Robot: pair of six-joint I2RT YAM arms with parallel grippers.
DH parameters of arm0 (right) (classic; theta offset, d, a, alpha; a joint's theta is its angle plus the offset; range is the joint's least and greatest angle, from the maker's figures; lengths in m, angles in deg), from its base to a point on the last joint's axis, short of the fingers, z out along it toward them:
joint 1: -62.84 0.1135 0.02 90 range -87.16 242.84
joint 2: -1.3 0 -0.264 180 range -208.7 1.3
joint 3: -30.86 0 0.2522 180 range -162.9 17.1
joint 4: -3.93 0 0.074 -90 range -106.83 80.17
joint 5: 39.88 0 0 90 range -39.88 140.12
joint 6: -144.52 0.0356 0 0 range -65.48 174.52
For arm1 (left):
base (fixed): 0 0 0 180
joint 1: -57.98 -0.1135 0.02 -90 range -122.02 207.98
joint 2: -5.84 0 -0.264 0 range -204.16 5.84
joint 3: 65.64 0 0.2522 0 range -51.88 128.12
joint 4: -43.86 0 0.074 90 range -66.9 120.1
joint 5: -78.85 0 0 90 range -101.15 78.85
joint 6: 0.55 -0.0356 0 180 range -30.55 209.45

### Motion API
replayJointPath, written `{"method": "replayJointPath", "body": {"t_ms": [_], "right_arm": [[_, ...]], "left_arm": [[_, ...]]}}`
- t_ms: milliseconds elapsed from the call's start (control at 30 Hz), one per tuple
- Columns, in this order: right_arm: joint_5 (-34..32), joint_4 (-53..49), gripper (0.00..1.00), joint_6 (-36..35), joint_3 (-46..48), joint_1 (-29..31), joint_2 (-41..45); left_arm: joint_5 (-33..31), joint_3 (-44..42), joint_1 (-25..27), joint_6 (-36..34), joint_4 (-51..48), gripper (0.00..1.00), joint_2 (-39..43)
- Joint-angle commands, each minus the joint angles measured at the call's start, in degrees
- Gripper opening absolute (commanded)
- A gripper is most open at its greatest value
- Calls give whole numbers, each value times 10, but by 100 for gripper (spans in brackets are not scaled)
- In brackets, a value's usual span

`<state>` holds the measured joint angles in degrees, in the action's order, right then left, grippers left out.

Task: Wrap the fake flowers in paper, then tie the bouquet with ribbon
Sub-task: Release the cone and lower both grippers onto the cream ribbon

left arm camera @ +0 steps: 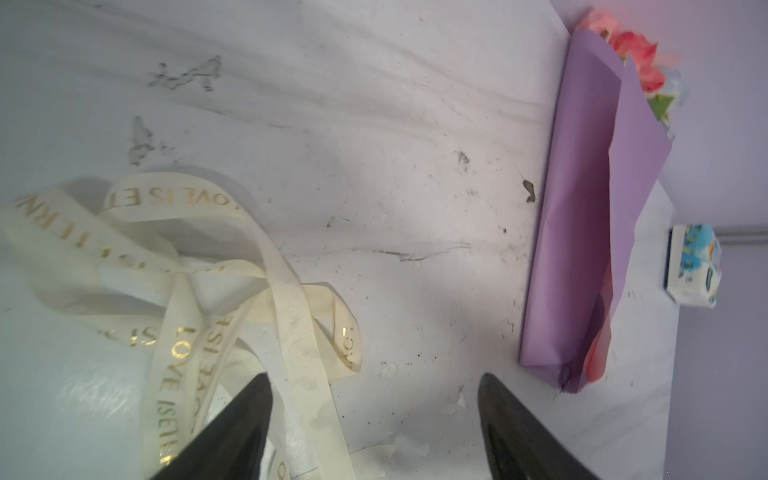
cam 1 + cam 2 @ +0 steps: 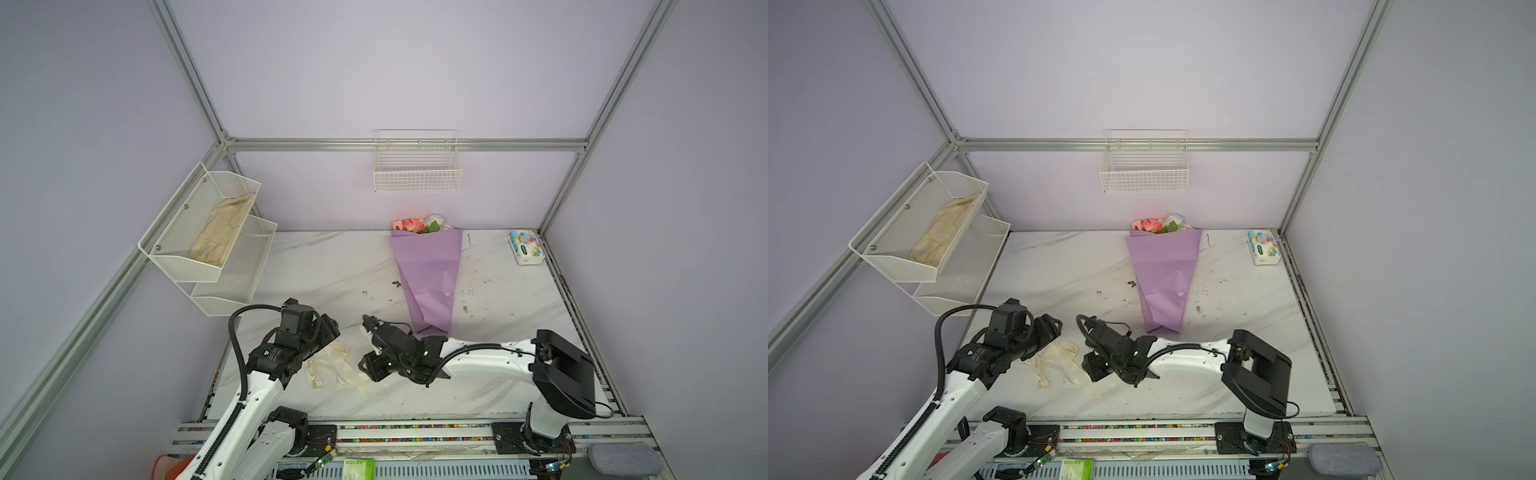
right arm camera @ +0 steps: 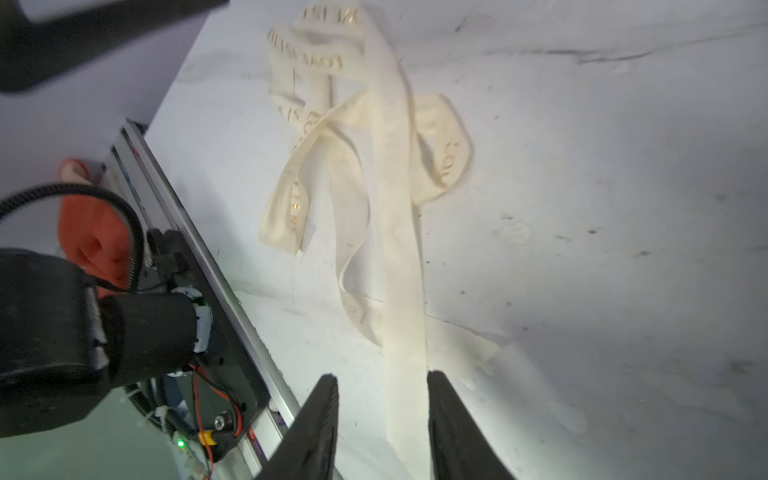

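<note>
Status: tie not started. bouquet (image 2: 428, 270) lies flat on the table (image 2: 332, 266) in its lilac paper, heads at the back wall, stem end toward me, nothing wrapped round it. ribbon (image 1: 178, 345) is a loose tangle on the table near the front edge, between my two arms and well apart from the bouquet. left pincer (image 1: 374, 378) is wide, with nothing between the jaws; the tangle sits just beside one finger, and a strand or two passes under it in the left wrist view. right pincer (image 3: 382, 376) is about half spread, low over the table, with one long straight strand running between the jaws. I see a gap on one side of it, and the other finger is at or on the strand's edge, so I read it as not clamped. Step in hand, as I judge it: getting hold of the ribbon, one end per pincer. Next move calls for shutting the right on that strand, then finding a free end for the left. That's hard, since the loops cross over each other and I can't tell which tail is which from here. After that, drag the ribbon over to the narrow stem end and get it under the paper. Risks: flat strand slips out of the pinch; pulling may tighten the tangle into a knot; the paper is light and will likely slide if nudged.
</note>
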<state>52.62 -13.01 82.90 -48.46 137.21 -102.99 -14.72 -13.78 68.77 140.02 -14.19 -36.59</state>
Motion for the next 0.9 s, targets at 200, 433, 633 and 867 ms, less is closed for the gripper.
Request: {"method": "replayJointPath", "body": {"t_ms": [200,433,633,867], "right_arm": [[-134,-21,45,-71,-65,30,-79],[-149,-44,44,-97,-99,22,-129],[-118,-58,43,-85,-137,19,-178],[-152,-125,28,-75,-142,19,-215]], "left_arm": [[-109,37,-65,19,-119,97,37],[-138,59,-68,24,-133,99,70],[-140,69,-68,20,-136,100,76],[-147,79,-69,3,-137,100,77]]}}
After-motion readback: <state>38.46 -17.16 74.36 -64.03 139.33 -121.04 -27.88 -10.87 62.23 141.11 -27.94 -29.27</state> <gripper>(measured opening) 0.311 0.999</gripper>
